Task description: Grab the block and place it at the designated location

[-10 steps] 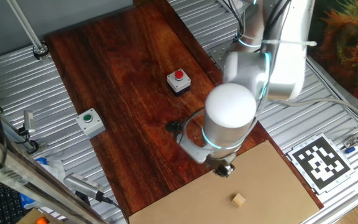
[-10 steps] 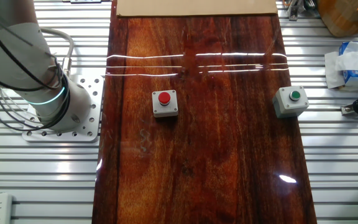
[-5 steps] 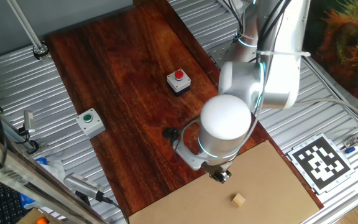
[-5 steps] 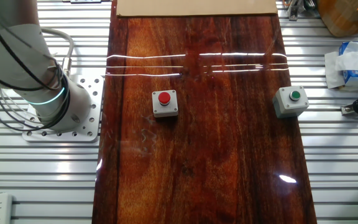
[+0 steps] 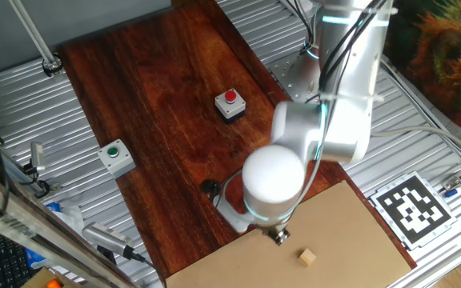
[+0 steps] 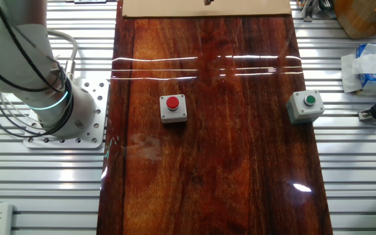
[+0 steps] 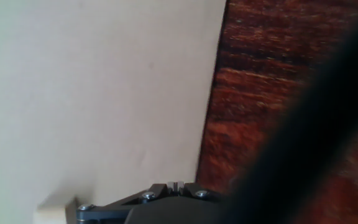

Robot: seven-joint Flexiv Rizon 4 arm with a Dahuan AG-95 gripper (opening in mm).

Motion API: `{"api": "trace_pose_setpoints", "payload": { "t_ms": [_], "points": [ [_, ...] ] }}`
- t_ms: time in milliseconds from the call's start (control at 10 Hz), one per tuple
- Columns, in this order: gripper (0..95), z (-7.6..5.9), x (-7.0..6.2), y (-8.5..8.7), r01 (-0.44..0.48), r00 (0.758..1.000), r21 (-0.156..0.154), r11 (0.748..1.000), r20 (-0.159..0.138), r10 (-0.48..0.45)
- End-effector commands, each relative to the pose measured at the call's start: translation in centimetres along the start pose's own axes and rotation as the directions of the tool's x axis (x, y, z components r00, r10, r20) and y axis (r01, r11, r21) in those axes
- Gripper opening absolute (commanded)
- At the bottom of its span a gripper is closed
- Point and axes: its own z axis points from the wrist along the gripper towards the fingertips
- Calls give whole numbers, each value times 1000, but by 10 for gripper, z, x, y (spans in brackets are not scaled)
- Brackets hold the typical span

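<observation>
The gripper (image 5: 278, 235) hangs over the near edge of the cardboard sheet (image 5: 350, 232), close to the wooden block (image 5: 307, 257) but apart from it. Its jaws are closed.

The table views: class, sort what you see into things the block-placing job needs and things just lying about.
Needed for the job:
- block
- cardboard sheet it lies on
- claw

The target dot shows in no view.

Just lying about:
- red button box
- green button box
- black-and-white tag
- tissue pack
</observation>
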Motion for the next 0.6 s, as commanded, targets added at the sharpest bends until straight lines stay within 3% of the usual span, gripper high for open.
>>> {"api": "trace_pose_setpoints", "payload": {
  "t_ms": [100,300,600],
  "points": [
    [0,-12,2,2,13,1000,1,1000,3,-13],
    [0,-27,6,4,8,1000,-2,1000,6,-8],
    [0,-29,6,4,10,1000,-3,1000,4,-10]
  ]
}}
